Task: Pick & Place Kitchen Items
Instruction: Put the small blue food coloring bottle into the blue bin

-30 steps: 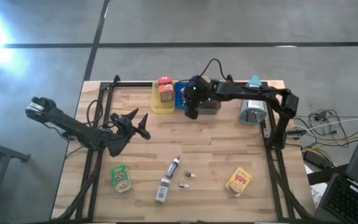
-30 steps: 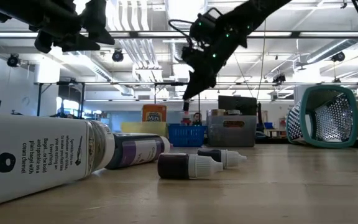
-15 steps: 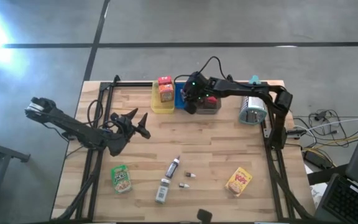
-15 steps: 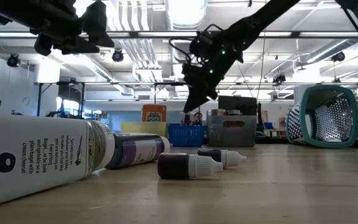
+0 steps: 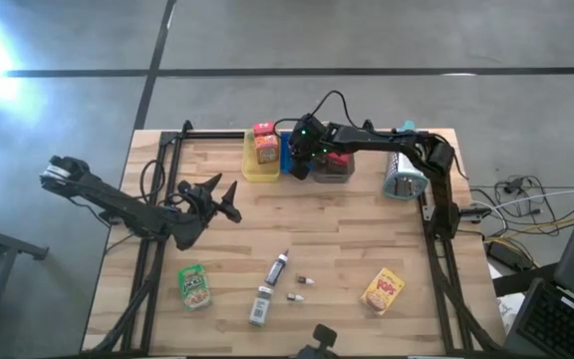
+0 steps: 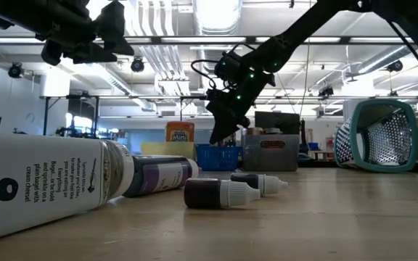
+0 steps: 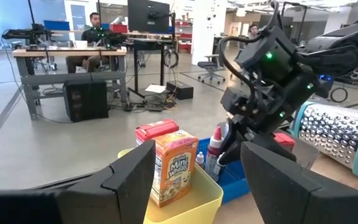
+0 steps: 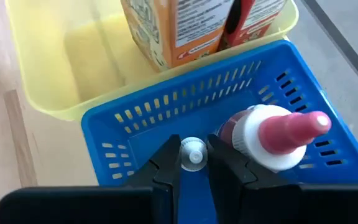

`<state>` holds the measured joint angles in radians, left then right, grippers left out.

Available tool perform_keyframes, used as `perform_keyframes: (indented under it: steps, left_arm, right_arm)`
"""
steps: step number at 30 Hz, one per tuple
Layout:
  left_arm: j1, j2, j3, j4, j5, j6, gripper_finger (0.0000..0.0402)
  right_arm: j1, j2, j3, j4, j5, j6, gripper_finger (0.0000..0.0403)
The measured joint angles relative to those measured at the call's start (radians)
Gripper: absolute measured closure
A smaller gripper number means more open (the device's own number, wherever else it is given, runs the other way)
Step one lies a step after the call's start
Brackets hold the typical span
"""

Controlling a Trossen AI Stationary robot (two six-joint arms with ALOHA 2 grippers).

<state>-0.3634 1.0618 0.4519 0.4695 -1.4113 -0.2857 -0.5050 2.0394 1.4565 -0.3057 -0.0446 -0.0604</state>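
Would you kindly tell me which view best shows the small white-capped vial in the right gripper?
The right wrist view: the small white-capped vial sits pinched between its fingers over the blue basket. Left wrist view shows it small; high and low views hide it.

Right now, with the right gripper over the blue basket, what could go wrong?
1. The right gripper is shut on a small white-capped vial right beside the red-tipped bottle; lowering further could knock that bottle.
2. A narrow grip on the cap alone may let the vial tip when dropped into the blue basket.
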Motion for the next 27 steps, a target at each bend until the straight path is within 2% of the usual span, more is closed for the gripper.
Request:
perform_keyframes:
  steps: [27]
  left_arm:
    - [0.0, 0.0, 0.0, -0.003, 0.008, -0.009, 0.0158]
  right_arm:
    - [0.052, 0.009, 0.003, -0.039, 0.045, 0.073, 0.0349]
